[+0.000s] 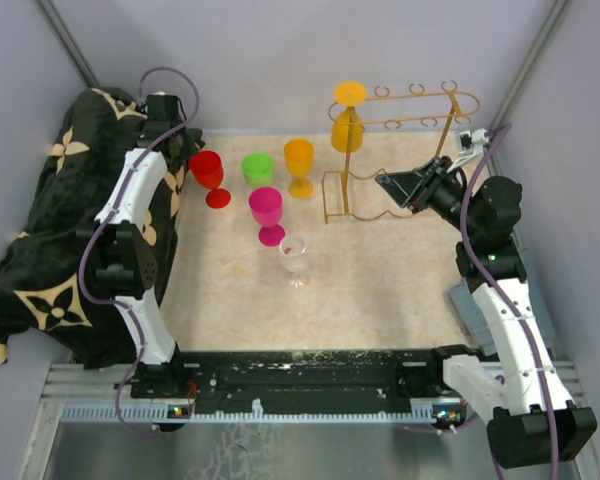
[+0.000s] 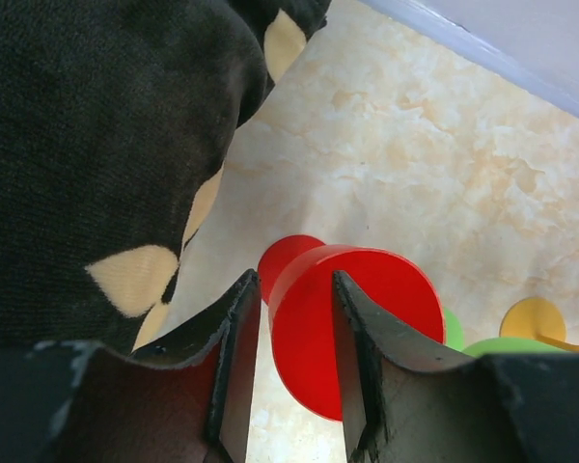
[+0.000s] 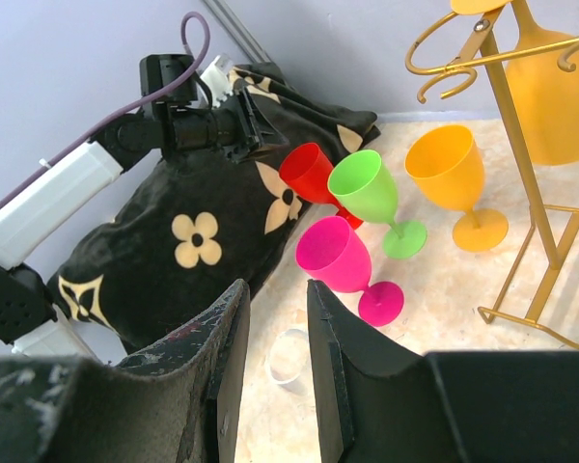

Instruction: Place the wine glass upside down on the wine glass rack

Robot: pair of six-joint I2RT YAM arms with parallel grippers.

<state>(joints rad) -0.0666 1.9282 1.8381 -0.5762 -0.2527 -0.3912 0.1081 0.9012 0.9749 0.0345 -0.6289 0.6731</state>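
Left claw (image 2: 294, 289) of mine stands with its two fingers apart, and nothing is clamped between them. The red glass (image 2: 396, 299) stands upright just in front of the tips, and I cannot tell if a finger touches it. My left arm stretches far forward along the left edge, over a black cloth (image 1: 40, 240) with cream flowers. It is bent at the elbow, and the wrist turns to the right.

My right claw (image 3: 275, 294) is also apart and holds nothing. My right arm rises from its base, folds at the elbow and turns the forearm to the left, and the claw points level toward the gold rack (image 3: 523, 164), high above the table.

On this rack one orange glass (image 1: 347, 125) hangs upside down at the left end, its foot up on the rails. On the table (image 1: 380, 290) stand upright a green glass (image 1: 257, 168), a second orange glass (image 1: 299, 160), a pink glass (image 1: 266, 208) and, nearest to me, a clear glass (image 1: 294, 255). The red one is at the left of the green one, well apart from the rack.
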